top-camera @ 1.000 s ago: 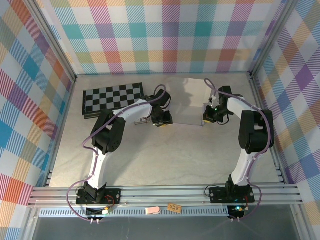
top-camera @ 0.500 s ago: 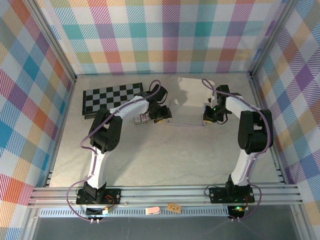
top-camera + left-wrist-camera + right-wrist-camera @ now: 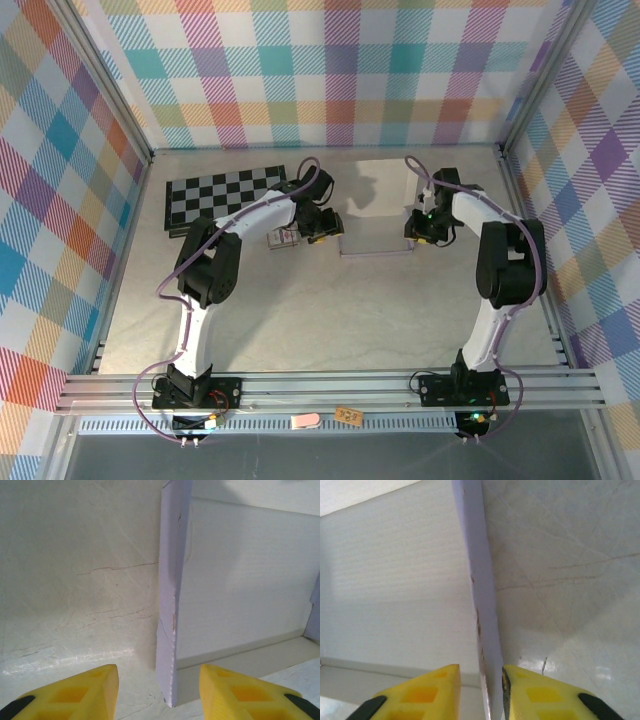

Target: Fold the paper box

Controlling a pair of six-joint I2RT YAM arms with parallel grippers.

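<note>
The paper box (image 3: 378,222) lies at the back middle of the table, cream inside facing up, with its lavender side walls standing. In the left wrist view the left side wall (image 3: 172,580) stands upright between my left gripper's (image 3: 159,700) yellow fingers, with a gap on each side; the gripper is open. Seen from above, that gripper (image 3: 328,232) is at the box's left edge. My right gripper (image 3: 418,232) straddles the right side wall (image 3: 479,580). Its right finger (image 3: 540,695) touches the wall and the left finger stands off it, so the right gripper (image 3: 481,690) is open.
A black-and-white checkerboard (image 3: 225,195) lies at the back left. A small patterned card pack (image 3: 283,238) sits just left of my left gripper. Plaid walls close in the table (image 3: 320,310) on three sides.
My right gripper has opened off the right side wall. My left gripper has widened and risen slightly. The box has settled flatter, and the card pack has come more fully into sight.
</note>
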